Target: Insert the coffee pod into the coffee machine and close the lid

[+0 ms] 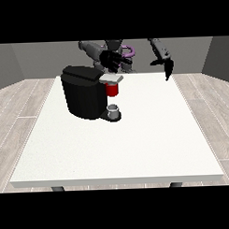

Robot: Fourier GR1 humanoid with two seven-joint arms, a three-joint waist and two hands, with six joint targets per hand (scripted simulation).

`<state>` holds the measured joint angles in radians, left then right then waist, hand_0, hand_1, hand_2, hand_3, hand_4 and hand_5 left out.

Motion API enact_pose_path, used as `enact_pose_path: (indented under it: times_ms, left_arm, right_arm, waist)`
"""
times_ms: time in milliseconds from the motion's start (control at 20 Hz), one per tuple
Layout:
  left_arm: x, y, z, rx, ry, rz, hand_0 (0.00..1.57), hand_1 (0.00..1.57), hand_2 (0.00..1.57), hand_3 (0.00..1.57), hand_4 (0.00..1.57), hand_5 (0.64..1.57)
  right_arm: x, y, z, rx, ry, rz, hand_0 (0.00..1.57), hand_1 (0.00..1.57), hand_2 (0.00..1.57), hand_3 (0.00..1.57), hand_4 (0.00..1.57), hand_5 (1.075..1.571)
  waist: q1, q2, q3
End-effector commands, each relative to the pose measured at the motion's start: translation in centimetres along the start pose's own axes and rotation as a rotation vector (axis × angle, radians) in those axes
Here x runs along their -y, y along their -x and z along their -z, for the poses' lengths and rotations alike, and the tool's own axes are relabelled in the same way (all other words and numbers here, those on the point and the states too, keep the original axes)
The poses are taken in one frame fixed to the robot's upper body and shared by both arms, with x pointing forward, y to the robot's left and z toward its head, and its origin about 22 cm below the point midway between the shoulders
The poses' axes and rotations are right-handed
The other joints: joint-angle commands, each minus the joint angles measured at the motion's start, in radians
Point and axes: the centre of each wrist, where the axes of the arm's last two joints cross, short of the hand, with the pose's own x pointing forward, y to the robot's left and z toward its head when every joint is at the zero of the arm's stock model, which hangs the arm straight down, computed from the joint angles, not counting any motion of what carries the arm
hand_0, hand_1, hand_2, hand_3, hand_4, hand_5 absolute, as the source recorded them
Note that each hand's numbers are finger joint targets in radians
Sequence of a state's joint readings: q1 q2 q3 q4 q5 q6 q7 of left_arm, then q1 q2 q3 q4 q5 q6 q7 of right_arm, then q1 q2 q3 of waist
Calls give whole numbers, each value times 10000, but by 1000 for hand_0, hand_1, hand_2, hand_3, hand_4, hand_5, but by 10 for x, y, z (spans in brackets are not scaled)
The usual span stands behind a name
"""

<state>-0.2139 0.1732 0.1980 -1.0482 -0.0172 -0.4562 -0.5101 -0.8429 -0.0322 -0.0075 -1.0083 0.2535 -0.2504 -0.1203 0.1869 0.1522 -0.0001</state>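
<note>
A black coffee machine [83, 91] stands on the white table [122, 144] at the left of the middle. A grey lid [111, 78] lies at its top front, over a red part [112, 89] of the brew head. A small grey cup [114, 110] sits on the machine's base. No coffee pod shows on its own. The hand at the view's left [113, 60] hovers just above and behind the lid, fingers spread. The hand at the view's right [167, 67] hangs in the air over the table's far right corner, fingers pointing down.
The table's far edge runs behind the machine, right under the robot's body [115, 45]. Wooden floor surrounds the table on all sides.
</note>
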Motion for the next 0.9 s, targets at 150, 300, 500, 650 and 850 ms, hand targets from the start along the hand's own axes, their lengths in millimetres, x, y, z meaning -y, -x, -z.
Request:
enact_pose_path:
  times_ms: [150, 300, 500, 650, 850]
  left_arm:
    - [-12, 3, 6, 326, 10, -129, 0, 0, 0, 0, 293, 1571]
    - [8, 12, -2, 203, 377, -244, 0, 0, 0, 0, 385, 1571]
    - [-3, 11, -2, 473, 475, -47, 0, 0, 0, 0, 302, 1571]
    - [49, 25, 4, -285, 555, -412, 0, 0, 0, 0, 168, 1571]
    - [13, 20, -4, -235, 331, -377, 0, 0, 0, 0, 168, 1571]
  right_arm:
    - [-29, -46, 22, 947, -726, -532, 0, 0, 0, 0, 383, 1571]
    - [-26, -36, 22, 989, -473, -219, 0, 0, 0, 0, 384, 1571]
    - [-34, -49, 25, 1303, -1050, -176, 0, 0, 0, 0, 440, 1571]
    - [-46, 4, -19, 446, -1869, 93, 0, 0, 0, 0, 474, 1571]
    - [-60, 2, -32, 1132, -3070, 110, 0, 0, 0, 0, 527, 1571]
  waist:
    - [18, 219, -6]
    - [282, 57, -2]
    - [251, 37, -3]
    - [266, -719, 4]
    - [170, -580, 4]
